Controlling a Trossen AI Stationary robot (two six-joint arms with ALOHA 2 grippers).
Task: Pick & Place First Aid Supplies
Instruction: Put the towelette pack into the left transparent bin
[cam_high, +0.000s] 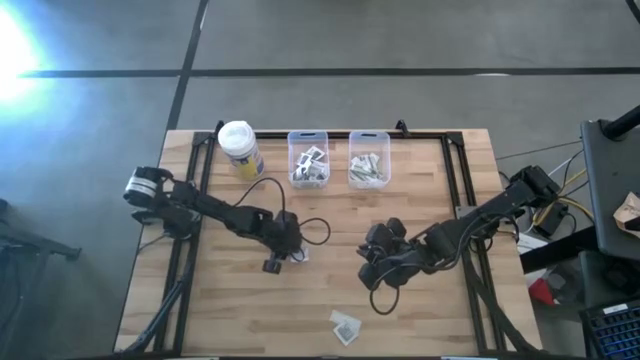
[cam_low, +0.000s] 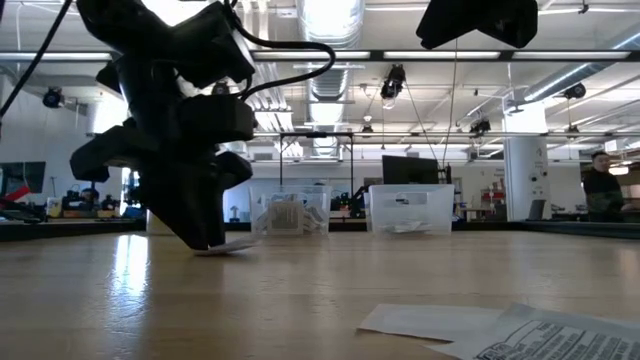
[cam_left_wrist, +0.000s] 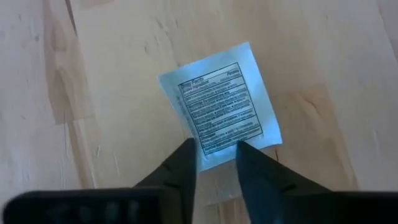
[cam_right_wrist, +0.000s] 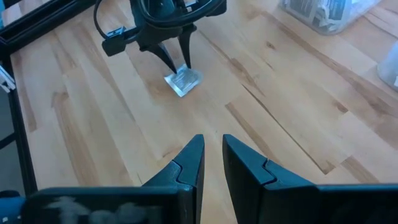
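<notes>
Overhead view first: left gripper (cam_high: 285, 258) is lowered to the wooden table (cam_high: 230, 310) near its middle, over a small square white packet (cam_high: 300, 255) that peeks out just beside it. Right gripper (cam_high: 372, 268) waits near the table's centre-right, well apart from that packet. Two more flat packets (cam_high: 346, 325) lie overlapping near the front edge. At the far edge stand two clear bins, the left bin (cam_high: 308, 158) and the right bin (cam_high: 369, 158), each with supplies inside, and a yellow container (cam_high: 239, 150) with a white lid beside them.

Low view: the left gripper (cam_low: 205, 238) reaches down to the tabletop, and the packet (cam_low: 232, 245) lies flat at its tips. Both bins show behind it.

Left wrist view: the packet (cam_left_wrist: 221, 109) lies flat with its printed side up, slightly longer than wide, turned so its long axis runs obliquely to the planks and roughly away from the camera. The two fingers (cam_left_wrist: 186, 165) stand partly apart, straddling the packet's near edge, one tip over the packet's edge; whether they pinch it cannot be told.

Right wrist view: the right gripper (cam_right_wrist: 213, 152) hangs above bare wood, fingers a narrow gap apart with nothing between them. Farther off the left gripper (cam_right_wrist: 176, 59) stands over the packet (cam_right_wrist: 183, 81).
</notes>
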